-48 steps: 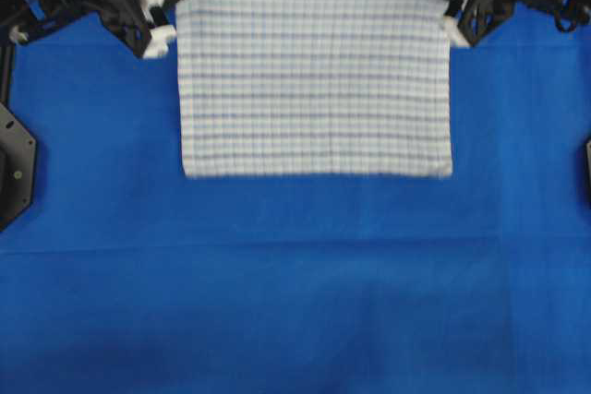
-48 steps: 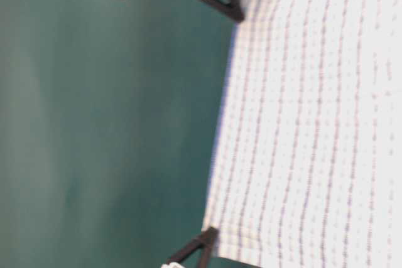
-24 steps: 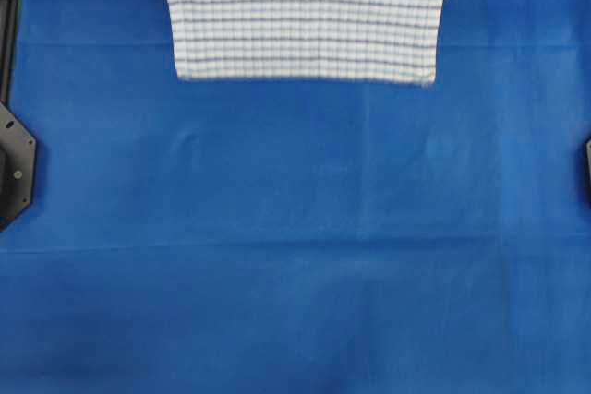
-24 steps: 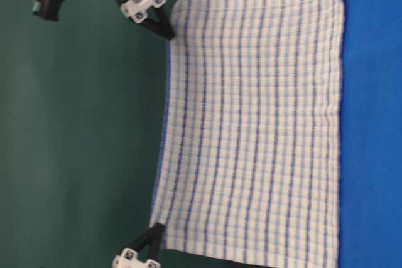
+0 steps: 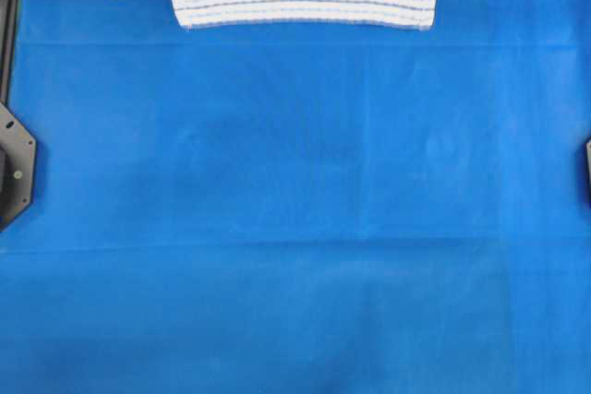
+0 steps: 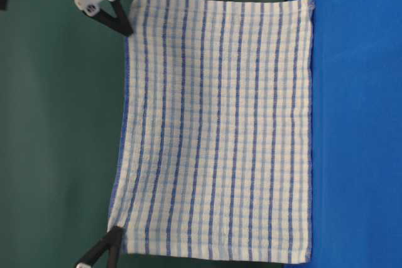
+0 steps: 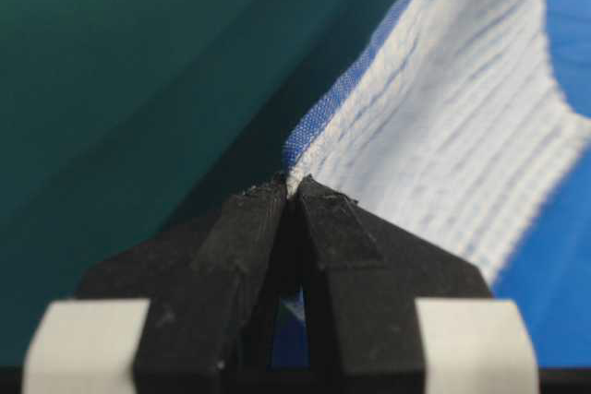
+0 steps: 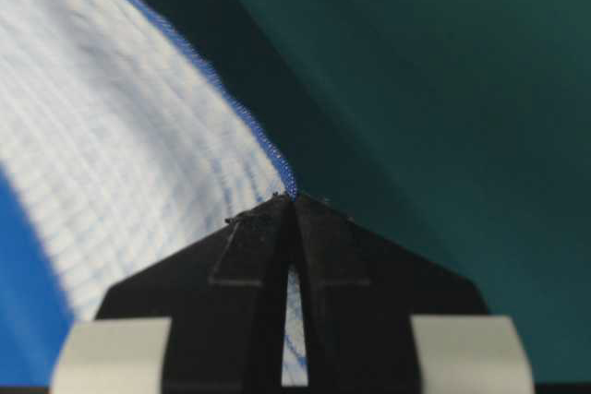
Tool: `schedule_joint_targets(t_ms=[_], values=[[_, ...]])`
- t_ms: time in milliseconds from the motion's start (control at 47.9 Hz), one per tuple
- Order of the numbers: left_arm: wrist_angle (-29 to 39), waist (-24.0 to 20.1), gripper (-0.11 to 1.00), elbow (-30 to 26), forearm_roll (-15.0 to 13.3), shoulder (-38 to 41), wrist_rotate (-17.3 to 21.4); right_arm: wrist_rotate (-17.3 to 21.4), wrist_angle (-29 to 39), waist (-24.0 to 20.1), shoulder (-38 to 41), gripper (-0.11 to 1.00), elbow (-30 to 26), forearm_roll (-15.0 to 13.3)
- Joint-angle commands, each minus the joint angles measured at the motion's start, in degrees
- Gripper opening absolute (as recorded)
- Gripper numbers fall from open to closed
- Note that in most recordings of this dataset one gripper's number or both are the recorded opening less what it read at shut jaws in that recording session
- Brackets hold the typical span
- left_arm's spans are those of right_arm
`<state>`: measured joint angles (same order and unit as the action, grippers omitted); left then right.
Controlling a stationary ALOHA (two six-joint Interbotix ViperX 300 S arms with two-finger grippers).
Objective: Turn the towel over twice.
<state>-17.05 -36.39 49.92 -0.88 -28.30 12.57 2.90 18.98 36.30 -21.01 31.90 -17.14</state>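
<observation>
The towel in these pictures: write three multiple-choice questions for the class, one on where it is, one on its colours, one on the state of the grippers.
1. Where is the towel?
A. Crumpled on the table
B. Hanging in the air from two corners
C. Folded over one arm

2. What colour are its stripes?
A. Red
B. Green
C. Blue

3. How do the left gripper and the right gripper stand?
A. Both shut on the towel
B. Both open
C. One open

Key: 1 B, the table-level view shows it stretched flat between the grippers; 2 C, blue lines on white; 3 A, each wrist view shows jaws pinching a corner.
</observation>
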Motion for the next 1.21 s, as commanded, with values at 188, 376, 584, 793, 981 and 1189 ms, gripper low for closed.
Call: schedule_joint_targets(t_ms=[188, 376, 584, 793, 981, 1189], values=[[4.48, 5.89, 0.02, 3.52, -0.18, -7.82, 0.09, 5.27, 6.15, -10.02, -9.4, 0.02, 5.01, 1.41], [9.67, 11.78, 0.02, 5.8, -0.18, -11.69, 0.0, 9.84, 10.81, -18.98, -13.97, 0.02, 8.61, 1.41], [11.87, 17.84, 0.02, 9.49, -0.18, -10.9, -1.49, 14.94, 11.6, -27.33, -13.97, 0.02, 13.62, 1.41], [11.34, 23.99, 0.02, 14.41, -0.18, -7.47, -3.6, 20.13, 7.29, -31.46, -10.63, 0.02, 18.28, 1.41], [9.93, 32.26, 0.02, 15.91, -0.18, -3.34, -5.19, 23.47, 2.64, -34.54, -6.59, 0.02, 20.65, 1.76], [9.05, 37.88, 0.02, 15.56, -0.18, 1.49, -9.76, 27.95, -1.58, -39.73, -1.41, 0.02, 21.27, 2.46]])
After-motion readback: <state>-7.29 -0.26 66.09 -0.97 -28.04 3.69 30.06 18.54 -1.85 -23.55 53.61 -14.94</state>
